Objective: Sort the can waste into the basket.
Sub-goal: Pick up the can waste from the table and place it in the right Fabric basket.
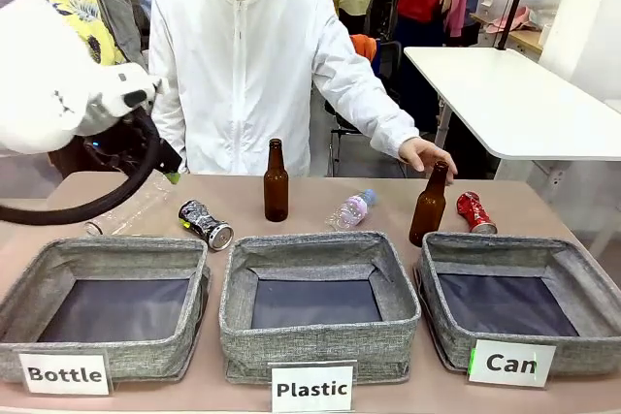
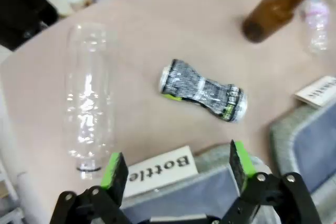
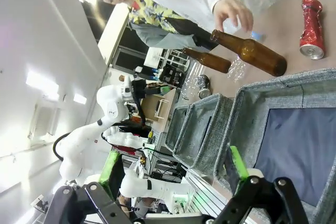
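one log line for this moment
left gripper open, facing black-and-silver can | right gripper open by empty Can basket | red can on table

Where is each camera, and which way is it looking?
Front: between the arms, facing the person; left arm shows.
Left wrist: on that arm, looks down past open left fingers at the black can.
Right wrist: rolled sideways, looks past open right fingers at the Can basket, red can.
Shared: front sees both cans too.
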